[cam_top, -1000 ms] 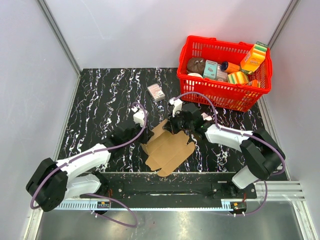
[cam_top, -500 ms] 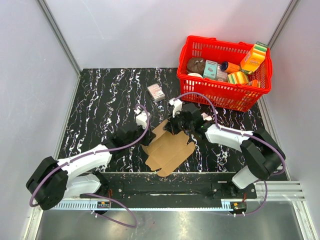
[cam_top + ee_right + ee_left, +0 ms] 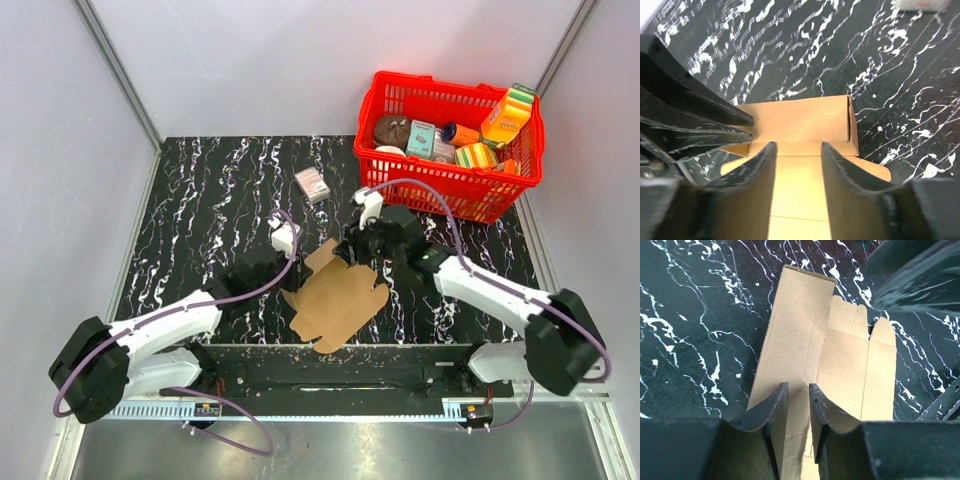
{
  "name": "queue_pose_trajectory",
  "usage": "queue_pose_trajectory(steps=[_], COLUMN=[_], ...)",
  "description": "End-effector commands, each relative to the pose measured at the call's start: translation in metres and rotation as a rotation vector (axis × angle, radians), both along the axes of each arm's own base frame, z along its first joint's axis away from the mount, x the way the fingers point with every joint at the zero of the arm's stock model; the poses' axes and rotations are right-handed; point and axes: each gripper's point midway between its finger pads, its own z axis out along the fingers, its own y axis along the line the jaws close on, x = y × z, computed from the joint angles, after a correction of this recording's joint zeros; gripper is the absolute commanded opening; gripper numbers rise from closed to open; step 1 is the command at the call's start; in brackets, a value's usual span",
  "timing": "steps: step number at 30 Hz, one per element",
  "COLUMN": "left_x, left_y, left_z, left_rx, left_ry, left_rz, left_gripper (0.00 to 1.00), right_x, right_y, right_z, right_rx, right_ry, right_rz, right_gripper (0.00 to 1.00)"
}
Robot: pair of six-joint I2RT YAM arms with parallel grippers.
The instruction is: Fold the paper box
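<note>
Paper box — partly folded, creased, brown

Left arm: stretched from its base at near left, reaching forward and inward, forearm low.
Right arm: extended from near right, angled inward to meet its partner.
Left gripper: tilted down and forward, fingers drawn close with only a narrow gap between them.
Right gripper: fingers slightly open, tips facing the left gripper at close quarters.
</note>
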Motion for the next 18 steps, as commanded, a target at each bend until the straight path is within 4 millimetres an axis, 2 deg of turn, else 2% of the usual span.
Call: queue_pose_trajectory(steps=[1, 2, 4, 6, 8, 9, 10, 14, 18], left_x=[0.014, 0.019, 0.020, 0.020, 0.018, 0.016, 0.014, 0.006, 0.004], left_y=[0.006, 0.006, 0.009, 0.009, 0.009, 0.010, 0.012, 0.015, 0.018], left_z=[0.045, 0.060, 0.074, 0.093, 0.102, 0.108, 0.109, 0.115, 0.114], left_rx=[-0.016, -0.028, -0.026, -0.038, -0.048, -0.061, -0.060, -0.080, -0.075], left_ry=[-0.080, -0.106, -0.127, -0.149, -0.150, -0.157, -0.152, -0.144, -0.137], left_rz=[0.071, 0.087, 0.092, 0.091, 0.084, 0.084, 0.084, 0.076, 0.084], left_gripper=[0.32, 0.36, 0.37, 0.39, 0.40, 0.40, 0.40, 0.41, 0.42], right_x=[0.007, 0.003, 0.000, -0.008, -0.014, -0.021, -0.025, -0.041, -0.052], right_y=[-0.024, -0.032, -0.049, -0.060, -0.066, -0.074, -0.078, -0.095, -0.111], right_z=[0.052, 0.048, 0.052, 0.052, 0.054, 0.048, 0.045, 0.021, -0.011], right_rx=[0.063, 0.067, 0.084, 0.145, 0.231, 0.258, 0.283, 0.382, 0.345], right_ry=[-0.067, -0.019, -0.016, 0.022, 0.078, 0.105, 0.130, 0.297, 0.435], right_rz=[-0.182, -0.231, -0.316, -0.383, -0.437, -0.451, -0.470, -0.587, -0.721], right_gripper=[0.53, 0.59, 0.62, 0.72, 0.77, 0.86, 0.89, 0.90, 0.88])
